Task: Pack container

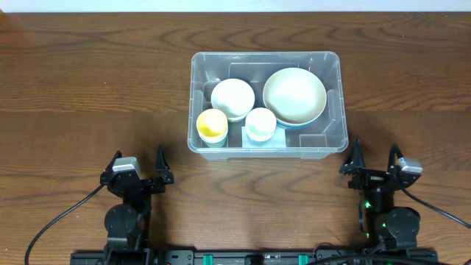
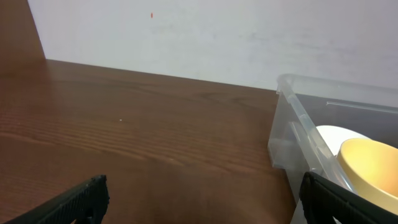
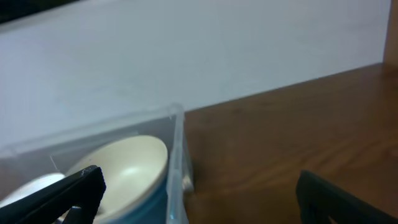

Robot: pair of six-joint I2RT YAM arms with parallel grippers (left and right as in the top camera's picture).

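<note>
Four bowls point(image 1: 294, 96) are sitting in the container point(image 1: 265, 54) centred on the table point(image 1: 73, 88). Wrist views are cropping most of it. The left gripper point(image 1: 138, 158) and right gripper point(image 1: 375, 153) are sitting spread wide, empty.

Counter point(image 1: 88, 88) was dark brown with wavy wood grain. Container point(image 1: 265, 55) was clear. Large bowl point(image 1: 294, 94) was cream inside, blue outside. Medium bowl point(image 1: 232, 98) was white. Yellow cup point(image 1: 212, 125); white cup point(image 1: 260, 123) over pale blue. Left gripper point(image 1: 138, 159) and right gripper point(image 1: 375, 154) were black.
</note>
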